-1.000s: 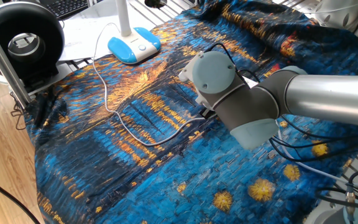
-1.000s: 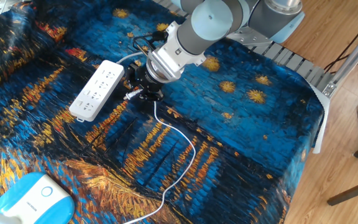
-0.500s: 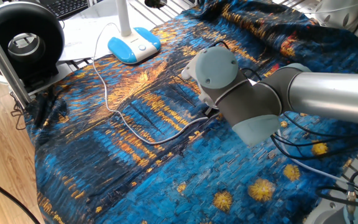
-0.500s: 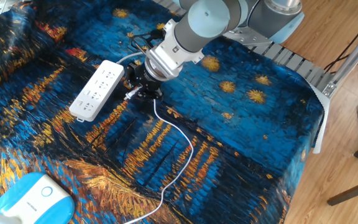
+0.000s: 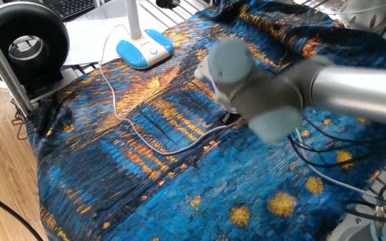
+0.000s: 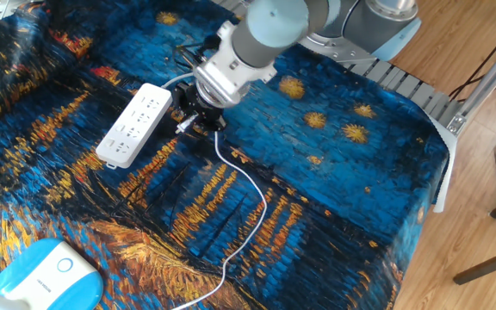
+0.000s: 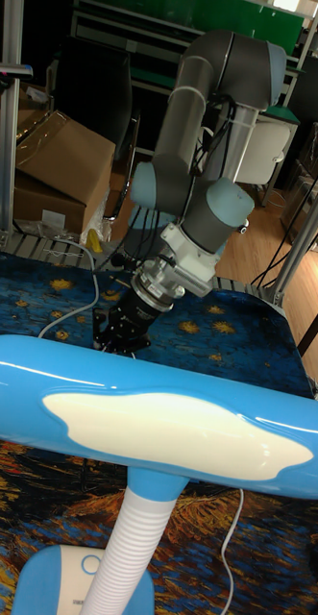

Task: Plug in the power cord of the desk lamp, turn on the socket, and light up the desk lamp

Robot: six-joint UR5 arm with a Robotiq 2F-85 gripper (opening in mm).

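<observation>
The end effector [image 6: 189,119] is clamped on the plug end of the power cord [image 6: 248,215], just beside the socket [image 6: 134,124] on the cloth-covered counter [image 6: 334,198].

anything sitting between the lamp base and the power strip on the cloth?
In the other fixed view, only bare patterned cloth separates the lamp base from the power strip. The power cord runs off to the side, toward the gripper.

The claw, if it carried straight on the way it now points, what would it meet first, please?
The claw points down and toward the socket, low over the cloth. It would probably touch the cloth beside the socket's near end first; depth is unclear.
</observation>
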